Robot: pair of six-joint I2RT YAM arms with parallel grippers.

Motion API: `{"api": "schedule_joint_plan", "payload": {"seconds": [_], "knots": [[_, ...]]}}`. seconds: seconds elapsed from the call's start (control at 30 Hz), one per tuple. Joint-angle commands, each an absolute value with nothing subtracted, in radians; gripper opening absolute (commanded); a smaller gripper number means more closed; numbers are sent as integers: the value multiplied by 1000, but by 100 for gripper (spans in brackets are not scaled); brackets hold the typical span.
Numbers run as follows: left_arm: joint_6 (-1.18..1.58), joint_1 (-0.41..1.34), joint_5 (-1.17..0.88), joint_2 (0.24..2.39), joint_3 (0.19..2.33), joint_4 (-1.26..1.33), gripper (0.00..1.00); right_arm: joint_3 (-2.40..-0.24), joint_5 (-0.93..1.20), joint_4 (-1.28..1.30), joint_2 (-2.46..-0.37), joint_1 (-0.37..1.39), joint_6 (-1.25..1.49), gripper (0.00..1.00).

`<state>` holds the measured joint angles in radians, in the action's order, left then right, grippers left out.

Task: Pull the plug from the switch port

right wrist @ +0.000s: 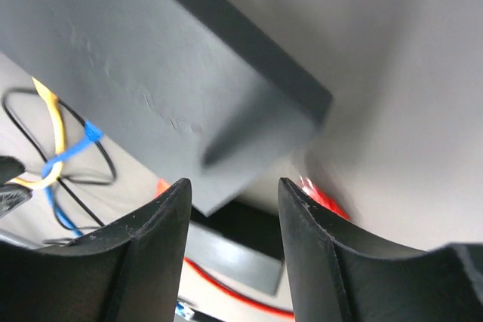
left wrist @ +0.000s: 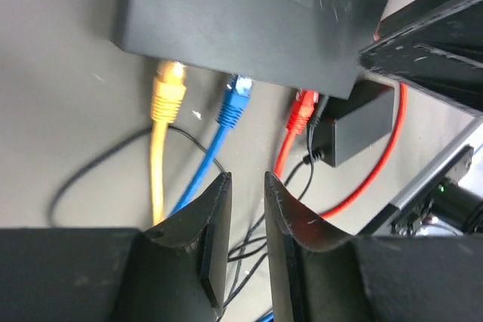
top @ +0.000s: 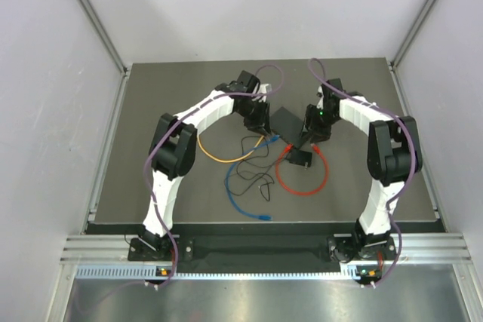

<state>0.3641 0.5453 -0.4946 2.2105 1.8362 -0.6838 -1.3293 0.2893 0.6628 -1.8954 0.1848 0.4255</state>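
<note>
Guessing the switch (top: 288,120) gets dragged: it sits between left gripper (left wrist: 247,186), just short of its blue plug (left wrist: 235,99), jaws slightly apart on nothing, and right gripper (right wrist: 234,190), spread wide at its corner, not clamping

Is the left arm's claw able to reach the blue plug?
Probably yes: the left claw sits open, facing the blue plug in the switch, with nothing blocking the way.
</note>
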Motion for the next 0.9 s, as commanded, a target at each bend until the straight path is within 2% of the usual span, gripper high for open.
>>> {"api": "schedule_joint_plan", "payload": {"seconds": [0.0,0.4,0.6,0.7,0.87], "knots": [[368,529,-457,2235,1925,-704,30,-1400,357,592,-1969,166,462,50],[354,488,-457,2506,2166,-684,27,-1575,426,555,-2117,69,528,48],[402,489,-463,2496,2192,-635,28,-1767,445,653,-2201,63,462,51],[410,489,-482,2468,2181,-627,29,-1709,423,649,-2113,49,495,53],[425,491,-485,2404,2094,-594,30,-1456,460,562,-1897,52,540,54]]}}
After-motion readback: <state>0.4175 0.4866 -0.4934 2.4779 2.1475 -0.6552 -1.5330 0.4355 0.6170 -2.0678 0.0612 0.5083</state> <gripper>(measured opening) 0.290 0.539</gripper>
